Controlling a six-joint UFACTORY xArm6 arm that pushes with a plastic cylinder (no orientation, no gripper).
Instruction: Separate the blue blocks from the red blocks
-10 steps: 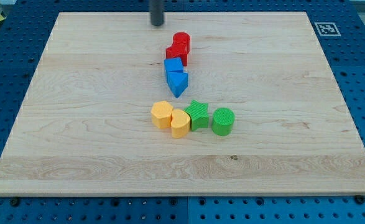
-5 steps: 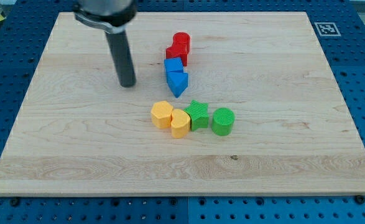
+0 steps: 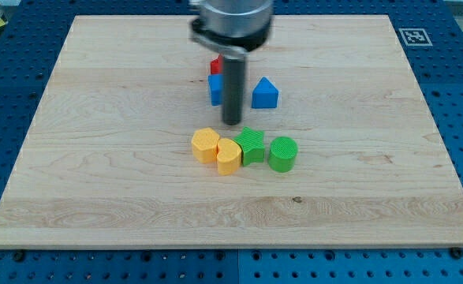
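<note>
2 yellow blocks [image 3: 217, 150] sit near my tip [image 3: 232, 122].

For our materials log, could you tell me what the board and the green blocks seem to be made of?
Board: pale wood, matte, with visible grain lines. Green star block and green round block: probably plastic, possibly 3D-printed, judging by fine ridges on their tops.

Straight dark rod, grey collar; my tip [image 3: 232, 123] blunt.
</note>
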